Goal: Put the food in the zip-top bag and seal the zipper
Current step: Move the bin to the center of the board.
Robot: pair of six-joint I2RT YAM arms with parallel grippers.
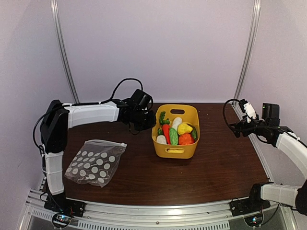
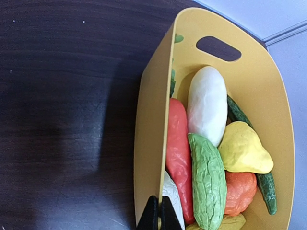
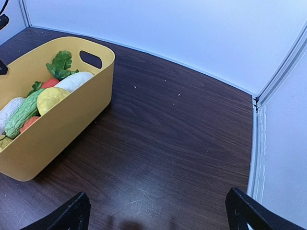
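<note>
The food lies in a yellow basket: green cucumber, white radish, yellow piece, red piece, orange piece and leafy greens. My left gripper is at the basket's left side. In the left wrist view its gripper is shut on the basket's wall, one finger on each side. The dotted zip-top bag lies flat at the front left, its zipper along the far edge. My right gripper is open and empty, right of the basket.
The right wrist view shows the basket's wall at left and bare dark table under the open right gripper. The table's right edge and a metal frame post are close by. White walls enclose the back and sides.
</note>
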